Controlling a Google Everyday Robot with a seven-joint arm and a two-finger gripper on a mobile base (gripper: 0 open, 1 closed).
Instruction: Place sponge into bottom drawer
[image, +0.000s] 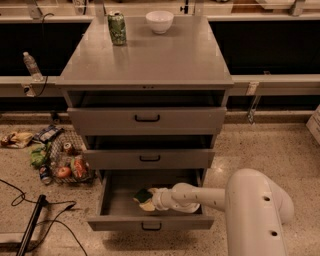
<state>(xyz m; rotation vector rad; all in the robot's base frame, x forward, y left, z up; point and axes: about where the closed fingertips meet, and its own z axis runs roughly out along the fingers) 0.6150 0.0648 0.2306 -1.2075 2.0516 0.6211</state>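
The bottom drawer (150, 222) of the grey cabinet is pulled open. The sponge (144, 199), dark green, is inside it near the middle, low over the drawer floor. My gripper (150, 199) reaches into the drawer from the right and is at the sponge, which sits at its tip. The white arm (210, 197) crosses the drawer's right side. Whether the sponge rests on the drawer floor is not visible.
The two upper drawers (147, 120) are partly open. A green soda can (117, 28) and a white bowl (159, 21) stand on the cabinet top. A wire basket of food items (65, 162) and cables (30, 200) lie on the floor at left.
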